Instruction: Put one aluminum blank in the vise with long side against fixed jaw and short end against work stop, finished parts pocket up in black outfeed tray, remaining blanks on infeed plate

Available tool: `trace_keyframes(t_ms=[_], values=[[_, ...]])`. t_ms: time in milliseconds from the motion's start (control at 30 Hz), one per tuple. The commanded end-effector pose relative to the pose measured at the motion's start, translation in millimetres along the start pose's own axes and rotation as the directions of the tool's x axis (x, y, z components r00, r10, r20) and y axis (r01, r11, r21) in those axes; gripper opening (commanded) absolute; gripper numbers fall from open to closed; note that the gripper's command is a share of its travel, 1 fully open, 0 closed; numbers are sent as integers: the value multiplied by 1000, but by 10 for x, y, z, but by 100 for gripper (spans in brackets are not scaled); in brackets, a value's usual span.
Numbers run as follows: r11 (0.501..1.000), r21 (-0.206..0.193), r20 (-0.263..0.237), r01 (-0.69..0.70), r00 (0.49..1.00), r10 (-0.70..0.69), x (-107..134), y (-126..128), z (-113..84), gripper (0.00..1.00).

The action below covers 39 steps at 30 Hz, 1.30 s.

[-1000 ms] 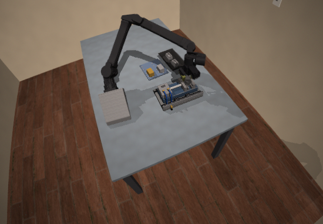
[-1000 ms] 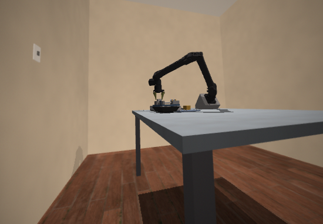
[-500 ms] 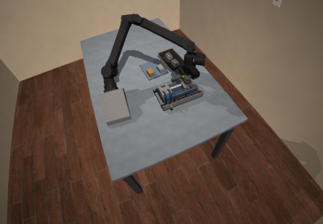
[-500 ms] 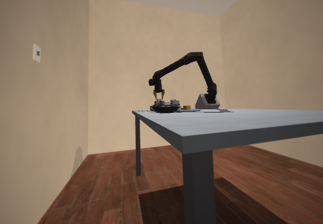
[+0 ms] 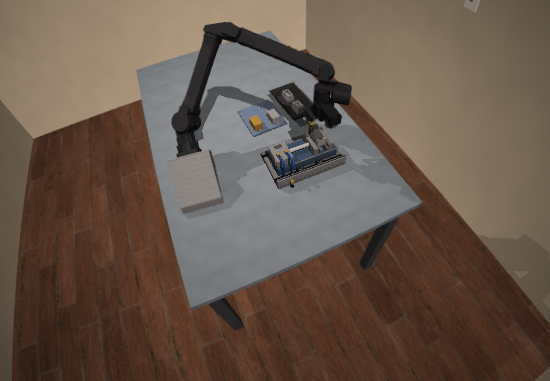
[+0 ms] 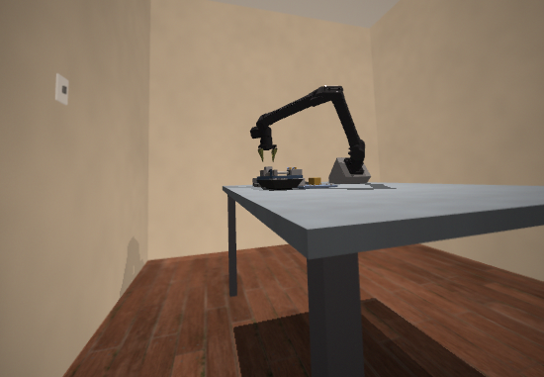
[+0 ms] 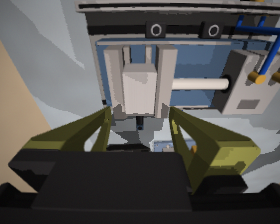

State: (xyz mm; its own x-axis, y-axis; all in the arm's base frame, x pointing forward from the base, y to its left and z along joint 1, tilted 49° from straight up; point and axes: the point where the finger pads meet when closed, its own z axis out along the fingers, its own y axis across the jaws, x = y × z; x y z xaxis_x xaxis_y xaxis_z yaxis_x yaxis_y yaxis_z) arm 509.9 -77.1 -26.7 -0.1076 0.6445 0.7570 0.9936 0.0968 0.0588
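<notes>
My gripper (image 5: 314, 127) (image 6: 267, 155) (image 7: 140, 111) is open and empty, hanging just above the vise (image 5: 305, 155) (image 6: 279, 173). In the wrist view a plain gray blank (image 7: 140, 92) lies in the vise between two pale upright blocks, at the end away from the hosed jaw (image 7: 242, 85). A white rod (image 7: 197, 84) runs from that jaw toward the blank. Two finished parts (image 5: 287, 95) (image 5: 298, 106) lie in the black outfeed tray (image 5: 276, 90). A yellow brass blank (image 5: 256, 123) (image 6: 315, 181) and a gray blank (image 5: 273, 115) lie on the blue infeed plate (image 5: 246, 116).
The arm's base stands at the table's left side beside a ribbed gray box (image 5: 195, 181). The tray, plate and vise sit close together under the arm. A wall runs near the table's right edge.
</notes>
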Motion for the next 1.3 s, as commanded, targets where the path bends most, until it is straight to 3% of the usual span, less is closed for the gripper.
trace_keyframes(t_ms=[0,300,733,767,1267], values=[[998,-45,30,42,999,-40,7,157,-372,64],[999,-24,21,42,999,-42,12,157,-404,64],[999,-31,17,24,1000,-24,-73,110,-485,64],[999,-29,16,24,1000,-24,-67,111,-472,0],[1000,-11,13,30,999,-29,-5,133,-361,0]])
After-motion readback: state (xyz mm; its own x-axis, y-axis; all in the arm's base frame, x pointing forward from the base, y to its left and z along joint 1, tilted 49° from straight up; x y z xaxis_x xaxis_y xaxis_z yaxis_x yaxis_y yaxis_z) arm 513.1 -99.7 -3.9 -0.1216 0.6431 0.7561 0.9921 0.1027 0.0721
